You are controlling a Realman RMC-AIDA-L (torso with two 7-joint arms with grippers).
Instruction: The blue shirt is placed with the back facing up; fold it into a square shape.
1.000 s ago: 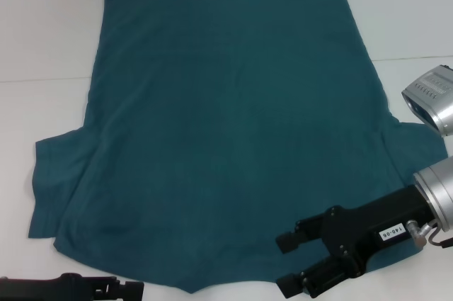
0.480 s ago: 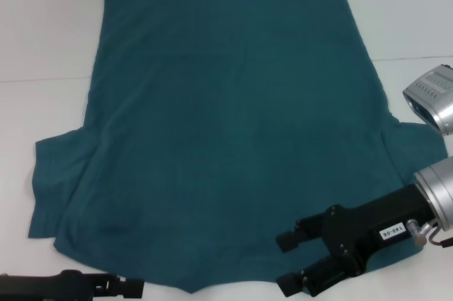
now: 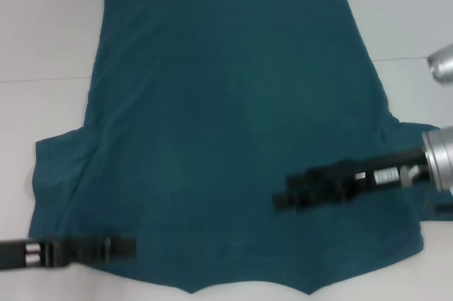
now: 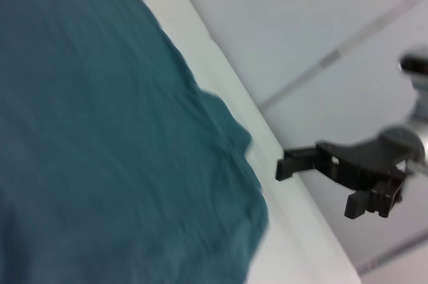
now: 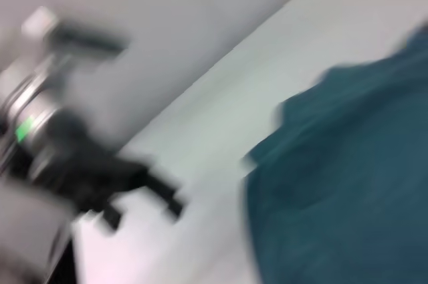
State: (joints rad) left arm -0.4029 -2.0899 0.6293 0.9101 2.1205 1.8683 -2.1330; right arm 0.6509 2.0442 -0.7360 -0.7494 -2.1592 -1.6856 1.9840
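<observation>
Lying flat across the white tabletop (image 3: 42,25), the dark teal-blue knit shirt (image 3: 226,124) fills the frame's centre, ready for folding. Right gripper (image 3: 283,191) hovers lower right, left gripper (image 3: 127,246) lower left; finger spread unclear.

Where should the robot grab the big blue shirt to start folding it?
Probably at the sleeves. The blue shirt lies flat, back up, so its middle offers nothing to pinch. Its sleeves stick out near the robot as loose edges: the left gripper could take the left sleeve from the left side, the right gripper the right sleeve from the right.
</observation>
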